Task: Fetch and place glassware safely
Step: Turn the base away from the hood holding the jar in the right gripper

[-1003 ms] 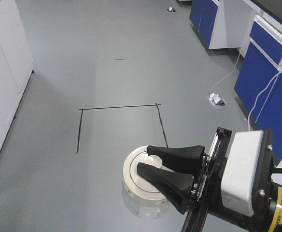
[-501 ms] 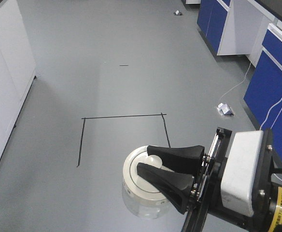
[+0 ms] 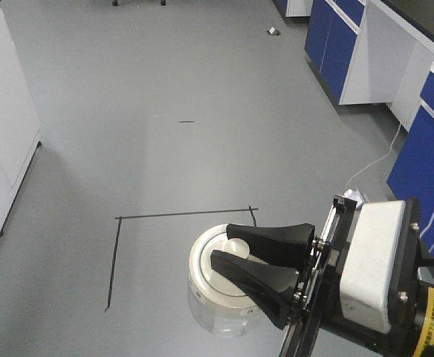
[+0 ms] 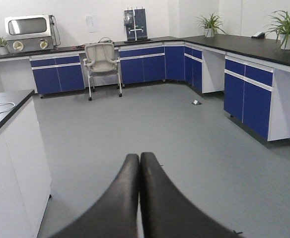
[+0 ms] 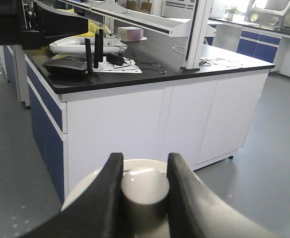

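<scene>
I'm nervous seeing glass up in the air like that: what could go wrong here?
The right tool pinches only the knob on the lid, so the glass jar below could slip free or part from it. It hangs over bare floor, with nothing beneath to catch it.

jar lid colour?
The lid is cream-white; the front view shows it best.

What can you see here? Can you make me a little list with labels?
Carried: glass jar, above the floor
Top: cream-white lid on it
Right arm: right gripper shut on the lid's knob
Left arm: left gripper shut, empty
Floor marks: black lines
Side: blue cabinets
</scene>
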{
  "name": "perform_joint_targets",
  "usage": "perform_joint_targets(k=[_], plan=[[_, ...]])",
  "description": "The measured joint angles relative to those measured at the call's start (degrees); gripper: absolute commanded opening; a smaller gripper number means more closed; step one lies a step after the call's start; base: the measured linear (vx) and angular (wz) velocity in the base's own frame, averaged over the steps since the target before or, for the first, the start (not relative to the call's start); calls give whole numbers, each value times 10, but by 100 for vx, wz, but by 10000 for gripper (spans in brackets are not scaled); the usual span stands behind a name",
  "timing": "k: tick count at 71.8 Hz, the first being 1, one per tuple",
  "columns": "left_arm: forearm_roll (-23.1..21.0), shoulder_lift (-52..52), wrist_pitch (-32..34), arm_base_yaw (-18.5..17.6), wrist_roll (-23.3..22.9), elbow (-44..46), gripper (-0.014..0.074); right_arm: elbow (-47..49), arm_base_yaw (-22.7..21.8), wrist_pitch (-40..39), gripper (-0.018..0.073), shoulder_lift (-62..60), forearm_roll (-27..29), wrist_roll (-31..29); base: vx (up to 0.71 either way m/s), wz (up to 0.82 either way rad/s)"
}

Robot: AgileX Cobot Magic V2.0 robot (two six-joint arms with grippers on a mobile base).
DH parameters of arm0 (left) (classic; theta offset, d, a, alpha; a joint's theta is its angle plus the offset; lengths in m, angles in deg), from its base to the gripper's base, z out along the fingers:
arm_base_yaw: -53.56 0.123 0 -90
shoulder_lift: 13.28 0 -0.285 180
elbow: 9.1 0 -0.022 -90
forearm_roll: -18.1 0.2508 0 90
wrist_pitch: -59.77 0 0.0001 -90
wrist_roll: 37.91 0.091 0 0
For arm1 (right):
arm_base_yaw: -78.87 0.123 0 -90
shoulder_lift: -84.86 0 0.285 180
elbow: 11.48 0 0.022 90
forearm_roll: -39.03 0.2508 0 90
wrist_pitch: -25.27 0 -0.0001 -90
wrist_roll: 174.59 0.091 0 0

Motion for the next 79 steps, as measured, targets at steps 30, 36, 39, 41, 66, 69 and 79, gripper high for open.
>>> perform_joint_targets(k=[30, 36, 39, 41, 66, 69, 79], plan=[[0, 0, 0, 0, 0, 0, -7, 0, 0, 1, -3, 0, 0, 0, 42, -1], [0, 0, 0, 0, 0, 0, -7, 0, 0, 1, -3, 0, 0, 0, 41, 4], [0, 0, 0, 0, 0, 0, -7, 0, 0, 1, -3, 0, 0, 0, 42, 6], [0, 0, 0, 0, 0, 0, -7, 0, 0, 1, -3, 0, 0, 0, 42, 6], [0, 0, 0, 0, 0, 0, -7, 0, 0, 1, -3, 0, 0, 0, 45, 14], [0, 0, 0, 0, 0, 0, -7, 0, 0, 1, -3, 0, 0, 0, 47, 22], [0, 0, 0, 0, 0, 0, -7, 0, 0, 0, -3, 0, 0, 0, 48, 15]])
